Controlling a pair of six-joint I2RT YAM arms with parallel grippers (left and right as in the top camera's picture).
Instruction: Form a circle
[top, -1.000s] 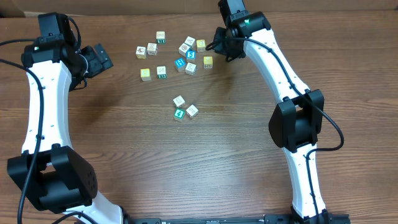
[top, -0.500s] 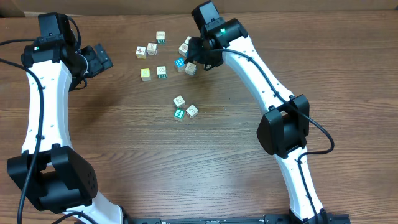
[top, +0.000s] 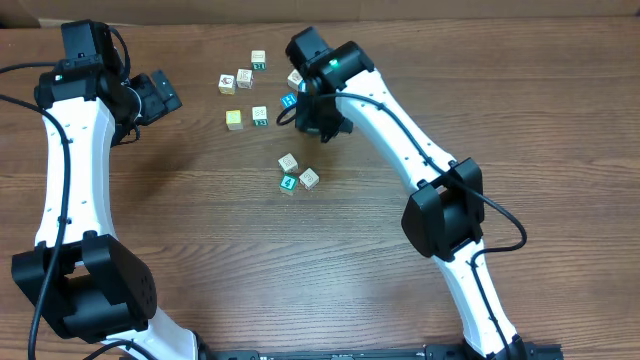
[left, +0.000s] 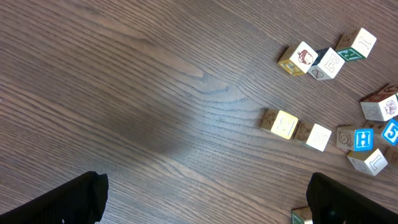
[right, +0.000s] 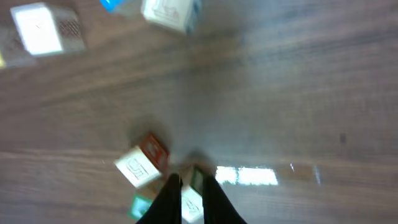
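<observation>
- The right end effector has its fingers nearly together with nothing seen gripped, near the circle
- The circle sits mid-tabletop, apart from the scattered cubes
- The left end effector is fully spread and empty

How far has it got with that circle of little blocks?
Done: three cubes sit clustered mid-table, two white and one teal, not yet a closed ring. In hand: the right gripper hangs by them, fingers nearly shut; it carries no cube. Still to do: add more from the scatter and close the ring.
</observation>
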